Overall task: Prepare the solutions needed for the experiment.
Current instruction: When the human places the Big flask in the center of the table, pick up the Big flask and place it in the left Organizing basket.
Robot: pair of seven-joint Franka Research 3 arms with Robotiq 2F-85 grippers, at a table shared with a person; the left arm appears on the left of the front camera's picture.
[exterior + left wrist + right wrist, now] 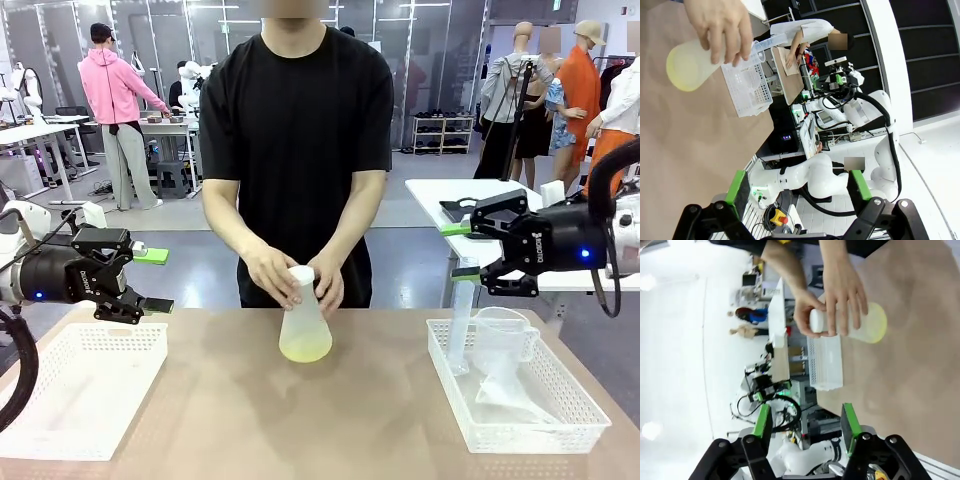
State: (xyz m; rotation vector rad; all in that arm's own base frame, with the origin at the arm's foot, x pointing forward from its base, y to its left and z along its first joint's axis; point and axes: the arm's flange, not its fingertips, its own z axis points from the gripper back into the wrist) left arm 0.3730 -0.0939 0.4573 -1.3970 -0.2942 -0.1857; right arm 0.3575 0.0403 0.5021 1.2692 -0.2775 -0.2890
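Above the brown table (200, 420), the left gripper (155, 280) and right gripper (458, 251) hang at either side, jaws spread, holding nothing. A person's hands (270, 272) clasp the neck of a frosted conical flask (304, 318) mid-table; the pale yellow-green solutions (305, 348) pool in its base.

At either side, left pincer (152, 281) and right pincer (458, 251) hang raised, jaws apart, pointing inward

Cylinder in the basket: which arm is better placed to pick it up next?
Right, probably. The right gripper hangs open close to the cylinder in its basket; the left gripper is across the table.
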